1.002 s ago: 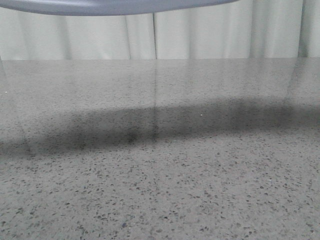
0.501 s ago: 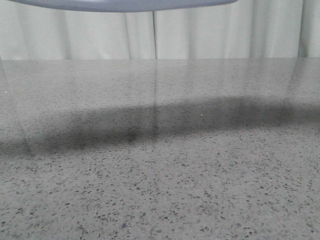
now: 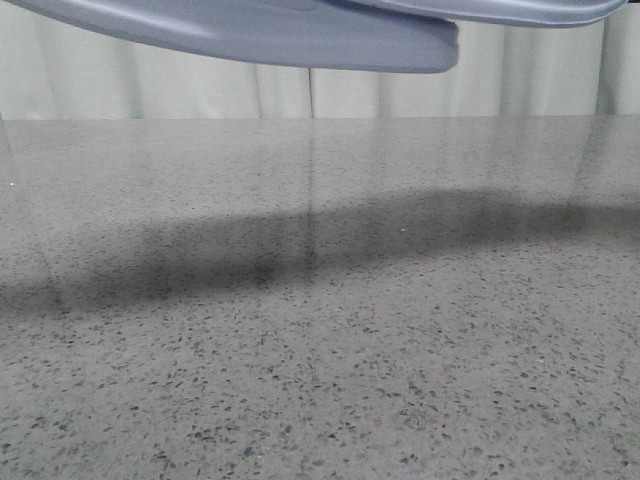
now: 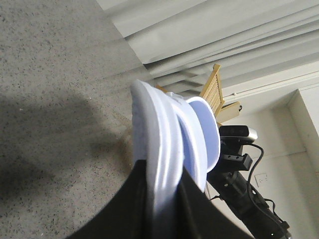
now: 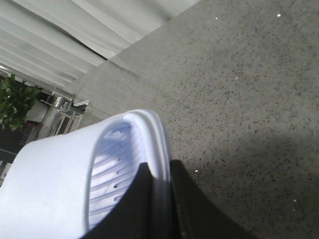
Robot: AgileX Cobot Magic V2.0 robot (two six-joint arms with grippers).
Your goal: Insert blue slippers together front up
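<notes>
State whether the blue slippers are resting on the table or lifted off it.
Lifted. In the front view the blue slippers hang above the table, casting a shadow.

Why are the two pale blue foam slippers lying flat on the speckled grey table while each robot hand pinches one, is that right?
Not quite. The pale blue foam slippers are held up in the air, not lying on the speckled grey table; the front view shows them above it with their shadow below. The rest holds: the left hand pinches one slipper's edge and the right hand pinches the other's.
</notes>
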